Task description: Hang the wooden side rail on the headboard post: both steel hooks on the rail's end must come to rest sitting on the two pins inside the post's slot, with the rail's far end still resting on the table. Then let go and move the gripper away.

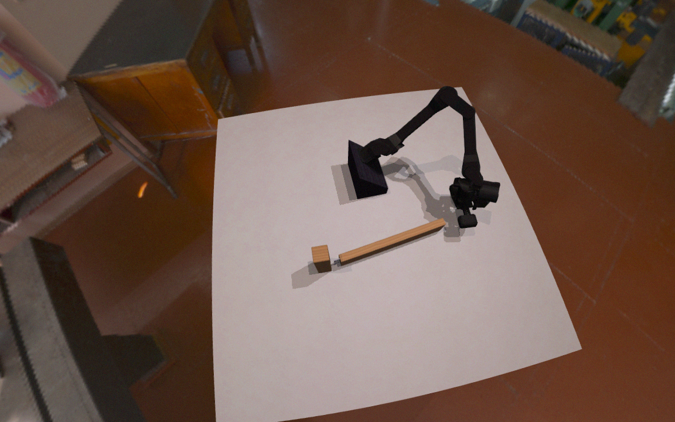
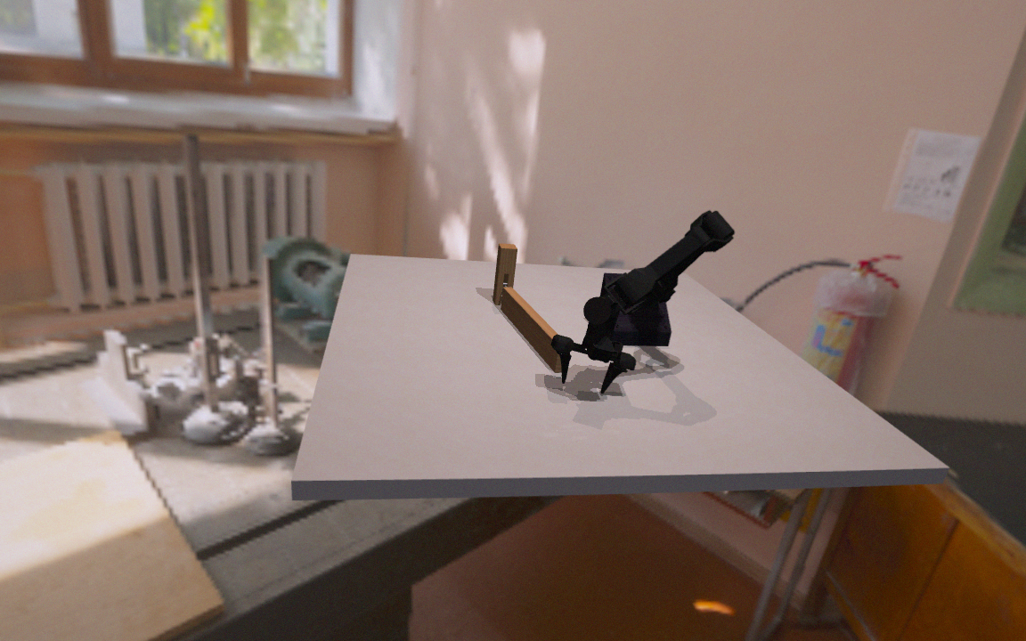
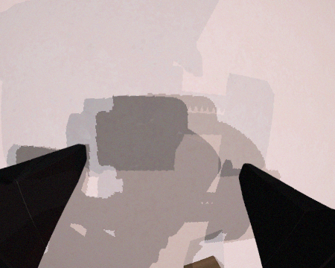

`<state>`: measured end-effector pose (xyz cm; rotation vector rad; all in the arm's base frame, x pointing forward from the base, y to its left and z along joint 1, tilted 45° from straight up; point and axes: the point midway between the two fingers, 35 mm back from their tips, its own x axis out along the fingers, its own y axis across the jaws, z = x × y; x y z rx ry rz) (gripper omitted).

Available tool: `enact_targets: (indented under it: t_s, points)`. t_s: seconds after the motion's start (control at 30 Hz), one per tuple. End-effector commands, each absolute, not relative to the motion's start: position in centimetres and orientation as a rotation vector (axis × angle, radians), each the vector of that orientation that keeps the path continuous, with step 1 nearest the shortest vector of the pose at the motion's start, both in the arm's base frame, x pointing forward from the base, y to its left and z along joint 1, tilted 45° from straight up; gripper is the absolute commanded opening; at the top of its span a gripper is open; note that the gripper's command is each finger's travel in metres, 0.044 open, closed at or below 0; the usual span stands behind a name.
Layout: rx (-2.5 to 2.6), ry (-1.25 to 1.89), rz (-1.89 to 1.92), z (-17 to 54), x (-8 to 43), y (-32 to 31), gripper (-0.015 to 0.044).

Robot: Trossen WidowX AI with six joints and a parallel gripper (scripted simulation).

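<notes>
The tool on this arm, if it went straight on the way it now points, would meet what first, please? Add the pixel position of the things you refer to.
Most likely the table top (image 1: 277, 341) (image 2: 421, 398) (image 3: 305, 112): the tool (image 1: 459, 208) (image 2: 582, 386) (image 3: 164, 163) points down beside the rail's (image 1: 392, 241) (image 2: 528, 322) (image 3: 204, 263) far end. How closely a finger would pass the rail is unclear.

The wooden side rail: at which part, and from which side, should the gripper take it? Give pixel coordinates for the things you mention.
Probably best just behind the hooks of the wooden side rail (image 1: 391, 241) (image 2: 530, 326) (image 3: 202, 263), coming from above, one finger along each long side. It is a long, narrow bar lying on the table, so its width suits the fingers, and this leaves the hooks free.
</notes>
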<state>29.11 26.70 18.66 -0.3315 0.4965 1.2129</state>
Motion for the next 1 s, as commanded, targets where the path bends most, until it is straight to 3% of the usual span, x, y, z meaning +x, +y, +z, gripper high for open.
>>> enact_targets:
  t_s: [0.0, 0.63, 0.97]
  points:
    - [-0.434, 0.513, 1.167, 15.1, 31.6, 23.1, 0.0440]
    - [-0.949, 0.467, 1.148, 1.9, 34.8, 3.1, 0.0440]
    - [-1.388, 0.338, 1.163, -3.7, 32.0, -9.4, 0.0440]
